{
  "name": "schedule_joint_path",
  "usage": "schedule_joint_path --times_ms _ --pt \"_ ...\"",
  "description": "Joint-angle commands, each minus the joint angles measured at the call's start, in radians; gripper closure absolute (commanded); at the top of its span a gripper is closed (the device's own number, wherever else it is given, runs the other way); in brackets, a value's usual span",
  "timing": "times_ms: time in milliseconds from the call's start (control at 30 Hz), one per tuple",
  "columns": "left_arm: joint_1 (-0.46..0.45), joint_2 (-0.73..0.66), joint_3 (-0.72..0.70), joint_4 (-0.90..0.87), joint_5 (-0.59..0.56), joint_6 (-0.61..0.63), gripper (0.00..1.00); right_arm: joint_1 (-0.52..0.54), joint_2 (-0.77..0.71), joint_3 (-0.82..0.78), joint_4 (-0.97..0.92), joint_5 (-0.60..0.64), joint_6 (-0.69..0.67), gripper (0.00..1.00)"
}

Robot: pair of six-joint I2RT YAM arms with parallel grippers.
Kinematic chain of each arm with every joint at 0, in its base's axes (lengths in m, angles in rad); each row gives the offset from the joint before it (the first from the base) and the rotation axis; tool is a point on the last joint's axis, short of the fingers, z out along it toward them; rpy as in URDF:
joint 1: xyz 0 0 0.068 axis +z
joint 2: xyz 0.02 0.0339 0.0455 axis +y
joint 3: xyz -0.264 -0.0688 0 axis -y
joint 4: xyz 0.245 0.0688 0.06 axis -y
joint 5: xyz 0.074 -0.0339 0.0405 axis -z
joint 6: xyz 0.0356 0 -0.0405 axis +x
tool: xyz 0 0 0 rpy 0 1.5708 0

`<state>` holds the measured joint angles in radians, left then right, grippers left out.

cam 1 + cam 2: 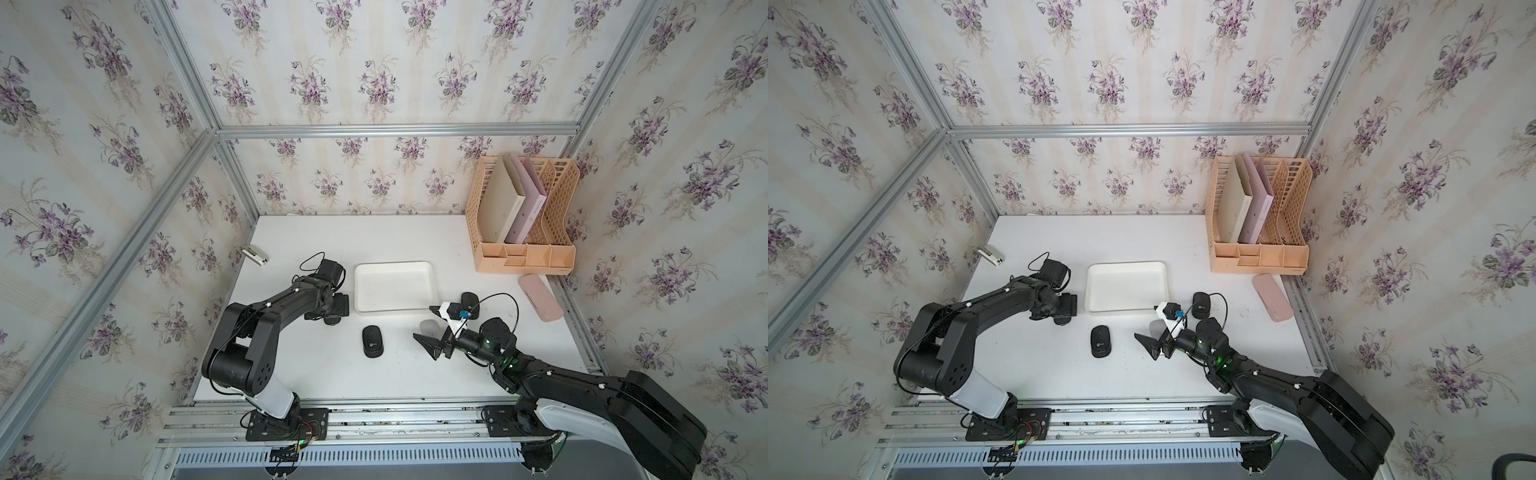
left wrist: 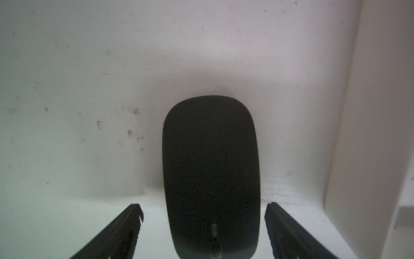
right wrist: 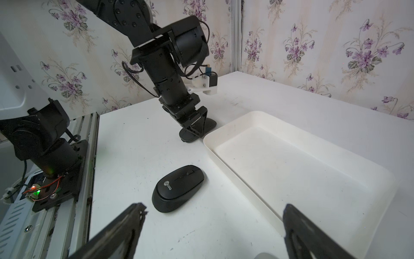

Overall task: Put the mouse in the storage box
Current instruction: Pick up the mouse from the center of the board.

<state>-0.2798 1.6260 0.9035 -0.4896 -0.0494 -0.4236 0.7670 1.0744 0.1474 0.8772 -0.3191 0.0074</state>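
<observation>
Just left of the box [image 1: 395, 286], your left gripper [image 2: 203, 208] is hanging over a flat mouse [image 2: 210, 157]. Only the left wrist view is showing you the fit: its fingers [image 2: 132, 224] are standing spread on either side of that mouse, with table [image 2: 67, 67] showing in both gaps, so nothing is being gripped. Both top views are hiding most of this mouse under the left arm [image 1: 266, 316]. The right wrist view is giving you the side look: that arm is leaning forward with its wrist bent steeply down, fingers reaching around the mouse, which is lying just beside the box's near left corner.

Your right gripper [image 1: 422, 322] is hovering near the box's front right corner, jaws wide apart and holding nothing. A top view is showing a grey mouse [image 1: 428, 328] beneath it; the right wrist view is catching only a grey sliver of it at the frame edge. The right arm [image 1: 561, 374] is reaching in low from the front right, its gripper aiming across toward the left arm.

A logo mouse [image 3: 179, 188] is lying in front of the box, between the two grippers. A fourth mouse [image 1: 469, 301] is lying right of the box, appearing in the top views alone. All four are sitting on the table, outside the box.
</observation>
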Motion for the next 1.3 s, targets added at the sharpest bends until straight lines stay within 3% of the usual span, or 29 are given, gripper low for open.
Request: schedule_joint_path --times_ms 0,767,1100,1267 --pt "0.001 0.015 0.014 0.022 0.005 0.020 0.15 0.006 -0.003 0.003 0.045 -0.012 -0.009 0.01" --pt "-0.001 0.023 0.011 0.009 -0.001 0.041 0.41 0.007 -0.058 -0.012 0.029 0.032 -0.013 0.00" --pt "-0.019 -0.041 0.055 -0.092 -0.038 0.044 0.40 0.008 -0.094 -0.018 0.011 0.076 -0.014 0.00" --pt "-0.089 -0.107 0.150 -0.197 -0.083 0.026 0.39 0.007 -0.122 -0.028 0.011 0.103 -0.015 0.00"
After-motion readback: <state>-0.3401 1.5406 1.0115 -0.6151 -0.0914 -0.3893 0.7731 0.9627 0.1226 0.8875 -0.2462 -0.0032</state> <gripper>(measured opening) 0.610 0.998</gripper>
